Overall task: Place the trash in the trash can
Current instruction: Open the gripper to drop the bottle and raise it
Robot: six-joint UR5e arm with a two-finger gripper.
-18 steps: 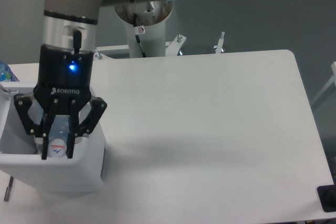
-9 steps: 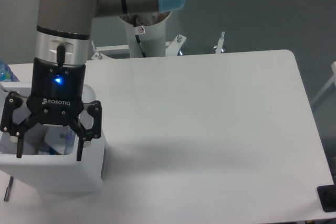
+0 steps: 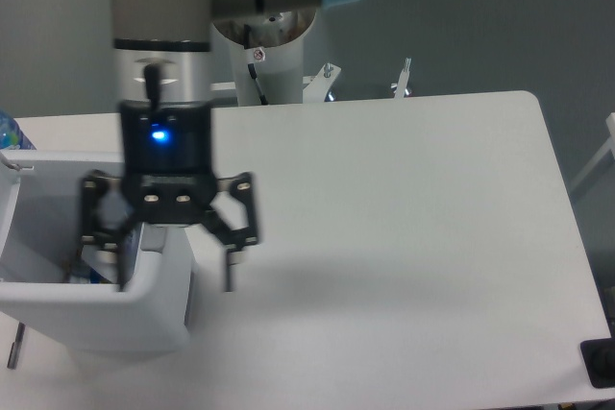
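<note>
The trash can [image 3: 96, 306] is a white rectangular bin at the table's left front. Inside it, against the right wall, lies a piece of trash [image 3: 88, 266], a clear bottle with bluish marks, mostly hidden by the rim and my fingers. My gripper [image 3: 176, 277] hangs open and empty above the can's right wall. Its left finger is over the can's inside and its right finger [image 3: 229, 271] is over the bare table beside it. The gripper looks slightly blurred.
A deeper-blue bottle [image 3: 8, 132] peeks in at the far left edge behind the can. The arm's white base [image 3: 264, 55] stands behind the table. A small dark rod [image 3: 13, 345] lies left of the can's front, and a black object [image 3: 598, 362] sits beyond the table's right front corner.
The gripper let the bottle drop into the can, opened wide, and has now moved right, from over the can's inside to above its right wall.
</note>
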